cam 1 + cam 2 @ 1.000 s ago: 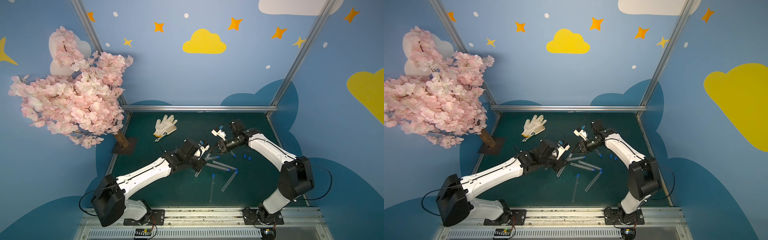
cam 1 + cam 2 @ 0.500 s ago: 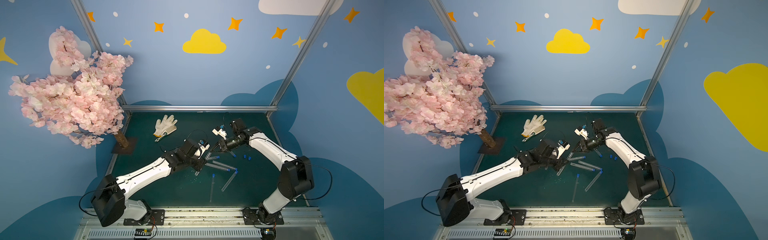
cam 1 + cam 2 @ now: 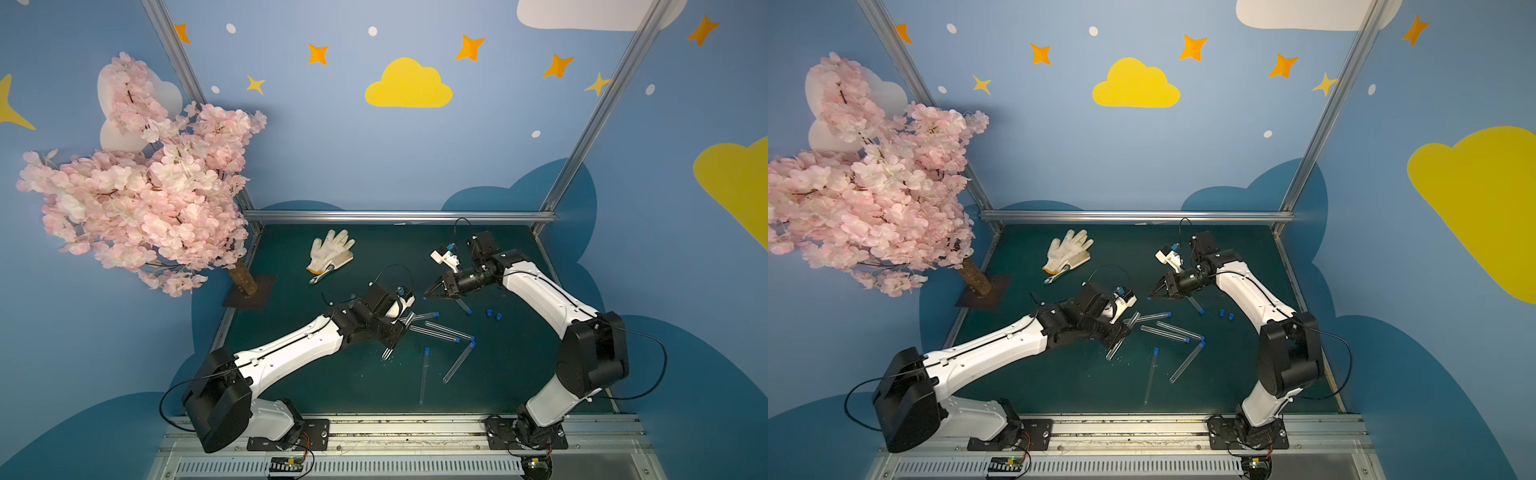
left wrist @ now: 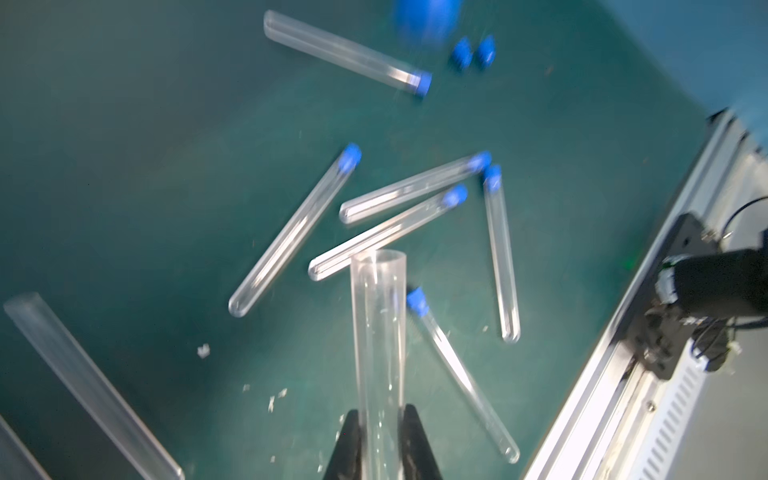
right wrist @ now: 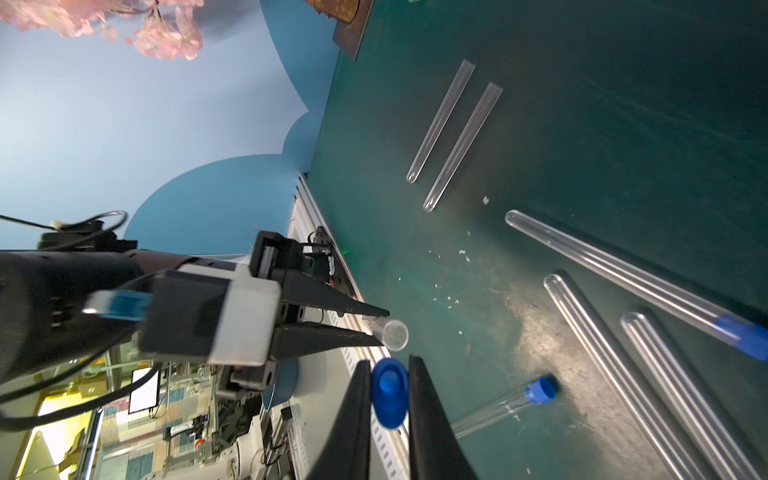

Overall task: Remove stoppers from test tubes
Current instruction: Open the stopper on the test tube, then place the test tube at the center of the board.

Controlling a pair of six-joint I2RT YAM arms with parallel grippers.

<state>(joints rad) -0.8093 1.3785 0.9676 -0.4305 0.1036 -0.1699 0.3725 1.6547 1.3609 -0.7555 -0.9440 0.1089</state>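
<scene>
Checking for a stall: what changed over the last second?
Both grippers shifted slightly; the right jaws stay shut on a blue stopper. The left gripper keeps the open tube. Nothing was let go; table tubes, loose stoppers and glove are unmoved.

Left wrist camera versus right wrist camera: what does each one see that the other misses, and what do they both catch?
Only the left wrist view shows two loose stoppers lying side by side on the mat. Only the right wrist view shows the right fingers shut on a blue stopper, plus some pink blossom. Both show the open test tube gripped by the left fingers, and stoppered test tubes lying on the green mat.
</scene>
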